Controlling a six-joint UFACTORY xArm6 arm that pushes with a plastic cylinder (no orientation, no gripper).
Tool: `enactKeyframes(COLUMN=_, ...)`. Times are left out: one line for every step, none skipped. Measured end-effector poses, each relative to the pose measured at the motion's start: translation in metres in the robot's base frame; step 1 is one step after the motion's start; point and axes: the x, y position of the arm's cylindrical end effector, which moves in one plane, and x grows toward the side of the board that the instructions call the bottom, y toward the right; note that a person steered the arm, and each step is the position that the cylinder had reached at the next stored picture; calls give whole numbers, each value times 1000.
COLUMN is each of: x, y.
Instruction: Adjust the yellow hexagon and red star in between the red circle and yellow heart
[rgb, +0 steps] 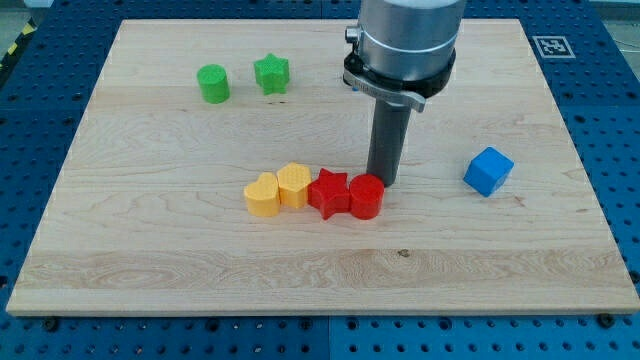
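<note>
Camera view: we are resting my tip (381, 181), a bare rod with no pincer, just behind the red circle block (366, 197); yellow heart block (262, 194), yellow hexagon block (294, 185) and red star block (329, 192) are touching in a row on the wooden board (150, 250).

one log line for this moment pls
row left to right: yellow heart, yellow hexagon, red star, red circle | my tip just behind red circle

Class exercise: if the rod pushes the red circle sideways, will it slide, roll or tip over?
It will probably slide: the red circle stands on its flat end on the wooden board, so rolling seems unlikely. It looks squat, so tipping seems unlikely too. It touches the red star, so a push toward the view's left would likely shove that too. My tip sits just behind it.
</note>
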Motion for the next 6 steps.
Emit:
enactKeyframes(x=-3, y=0)
enactKeyframes(x=-29, y=-18)
enactKeyframes(x=-37, y=-64)
enactKeyframes(x=-35, y=-99)
enactKeyframes(x=-22, y=-105)
enactKeyframes(x=-11, y=-105)
